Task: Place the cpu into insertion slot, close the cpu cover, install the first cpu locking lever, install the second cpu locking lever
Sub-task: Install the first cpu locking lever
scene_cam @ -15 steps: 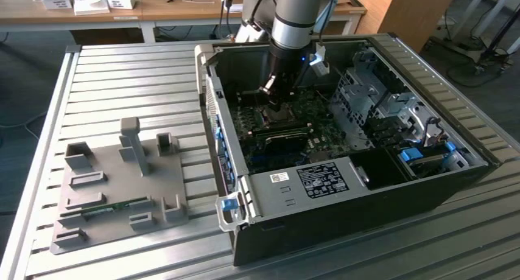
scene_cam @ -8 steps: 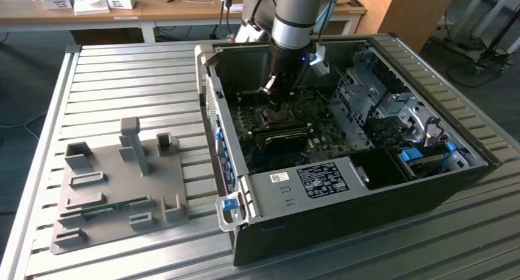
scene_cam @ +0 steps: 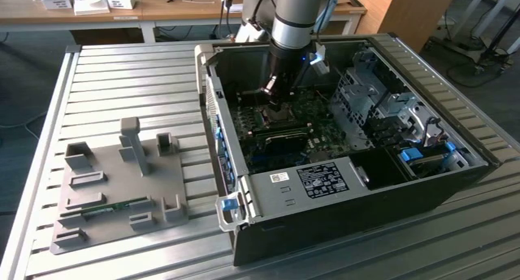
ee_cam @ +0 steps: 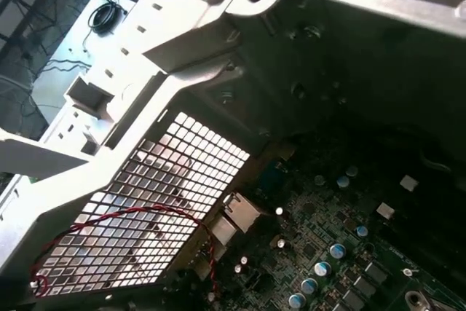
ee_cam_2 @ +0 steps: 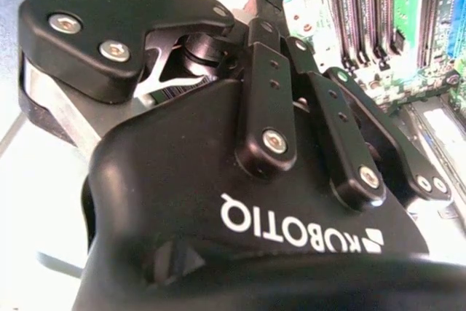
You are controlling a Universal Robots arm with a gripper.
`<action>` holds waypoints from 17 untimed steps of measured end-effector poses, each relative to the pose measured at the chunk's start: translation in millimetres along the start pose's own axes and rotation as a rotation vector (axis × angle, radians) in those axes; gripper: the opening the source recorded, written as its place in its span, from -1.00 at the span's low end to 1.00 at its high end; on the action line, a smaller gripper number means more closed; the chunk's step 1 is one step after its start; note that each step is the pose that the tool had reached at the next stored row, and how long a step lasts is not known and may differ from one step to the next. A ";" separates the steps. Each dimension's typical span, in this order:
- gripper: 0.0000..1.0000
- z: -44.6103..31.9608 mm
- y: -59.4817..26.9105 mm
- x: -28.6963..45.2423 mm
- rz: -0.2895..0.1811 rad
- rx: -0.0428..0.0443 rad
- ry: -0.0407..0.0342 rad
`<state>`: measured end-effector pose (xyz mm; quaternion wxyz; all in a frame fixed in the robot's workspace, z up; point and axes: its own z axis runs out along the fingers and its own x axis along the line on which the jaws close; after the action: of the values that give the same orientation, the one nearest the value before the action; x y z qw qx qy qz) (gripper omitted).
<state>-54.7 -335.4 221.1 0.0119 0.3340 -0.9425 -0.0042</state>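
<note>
An open computer case point(scene_cam: 341, 189) lies on its side on the slatted table. My gripper point(scene_cam: 274, 91) reaches down into it and hangs just above the insertion slot point(scene_cam: 281, 117) on the dark motherboard. In the second wrist view the gripper point(ee_cam_2: 251, 16) points at the board beside rows of memory slots point(ee_cam_2: 364, 12). The cpu, the cpu cover and the locking levers are hidden behind the gripper or too small to make out. Nothing shows in the gripper's grasp.
A grey fixture plate point(scene_cam: 122, 189) carrying a green memory stick point(scene_cam: 106, 208) lies at the exterior view's left. Drive cages point(scene_cam: 382, 103) fill the case's right side. In the first wrist view, a rear grille point(ee_cam: 160, 202) with a red wire point(ee_cam: 145, 214) stands close by.
</note>
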 end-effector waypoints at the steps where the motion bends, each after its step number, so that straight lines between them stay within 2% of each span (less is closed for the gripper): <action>1: -0.79 0.0 0.0 0.0 -0.002 0.0000 0.0000; 17: -0.79 0.0 0.0 0.0 -0.032 0.0006 0.0005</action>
<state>-54.8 -335.4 221.1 0.0120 0.3491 -0.9370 -0.0040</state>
